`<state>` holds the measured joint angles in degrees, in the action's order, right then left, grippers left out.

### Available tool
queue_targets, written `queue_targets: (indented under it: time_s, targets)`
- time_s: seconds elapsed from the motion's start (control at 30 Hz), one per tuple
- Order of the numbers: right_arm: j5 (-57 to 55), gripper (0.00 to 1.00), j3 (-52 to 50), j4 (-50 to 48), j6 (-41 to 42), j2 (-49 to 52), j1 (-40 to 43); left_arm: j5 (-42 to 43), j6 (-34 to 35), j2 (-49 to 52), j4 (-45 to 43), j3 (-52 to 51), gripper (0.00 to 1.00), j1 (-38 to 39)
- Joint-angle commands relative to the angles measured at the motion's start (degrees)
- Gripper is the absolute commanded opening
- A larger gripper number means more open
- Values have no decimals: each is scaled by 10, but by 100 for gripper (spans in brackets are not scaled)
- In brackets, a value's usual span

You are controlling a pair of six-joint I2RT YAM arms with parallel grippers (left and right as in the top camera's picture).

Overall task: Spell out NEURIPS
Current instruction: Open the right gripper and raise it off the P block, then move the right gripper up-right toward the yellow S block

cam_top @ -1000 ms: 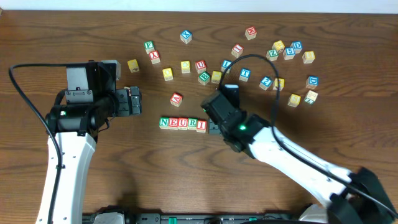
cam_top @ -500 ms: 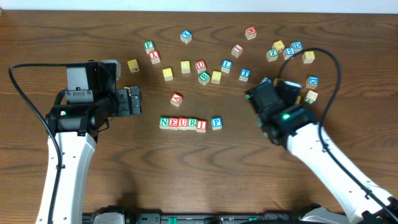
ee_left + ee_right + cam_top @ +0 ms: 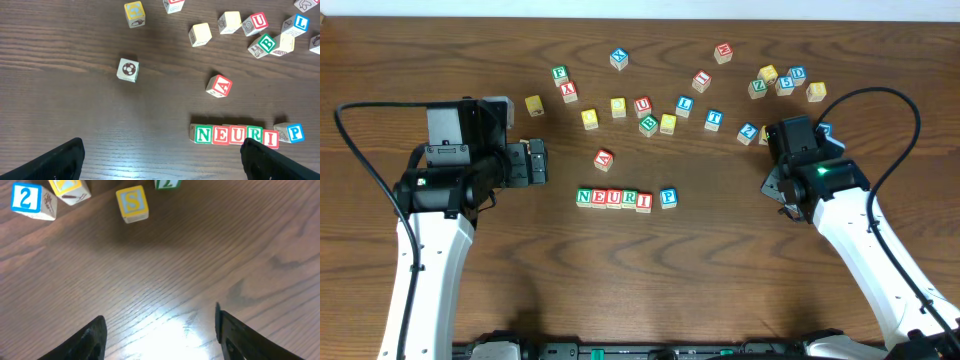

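The right pincer [image 3: 160, 330] has left the row [image 3: 610, 198] and swung over to the scattered blocks [image 3: 715, 118] on the right of the surface, its jaws released and empty. The blue P block [image 3: 667, 197] now stands free just beside the red I [image 3: 644, 200], after N, E, U, R. Only the right wrist view shows the yellow S block [image 3: 132, 203], ahead of the fingers; overhead, the right arm [image 3: 850, 215] covers it. The left pincer [image 3: 160, 155] stays spread wide and empty, left of the row.

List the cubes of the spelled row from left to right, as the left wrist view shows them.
green N → red E → red U → green R → red I → blue P
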<state>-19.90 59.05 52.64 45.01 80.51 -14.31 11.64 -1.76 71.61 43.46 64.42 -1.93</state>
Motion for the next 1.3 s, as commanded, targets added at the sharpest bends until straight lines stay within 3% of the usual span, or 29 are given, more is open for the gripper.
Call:
queue_targets:
  time_s: [0.0,0.57,0.77,1.0,1.27]
  targets:
    - [10,59,0,-2,23,-4,3,-4,-6,-1,0,13,98,-3]
    - [-46,63,0,-6,64,3,4,-4,-6,-1,0,13,98,-3]
    - [-63,67,0,-54,83,69,5,-4,-6,-1,0,13,98,-3]
    - [-2,70,0,-148,31,213,27,-4,-6,-1,0,13,98,-3]
    - [77,66,25,-158,-40,244,94,-4,-6,-1,0,13,98,-3]
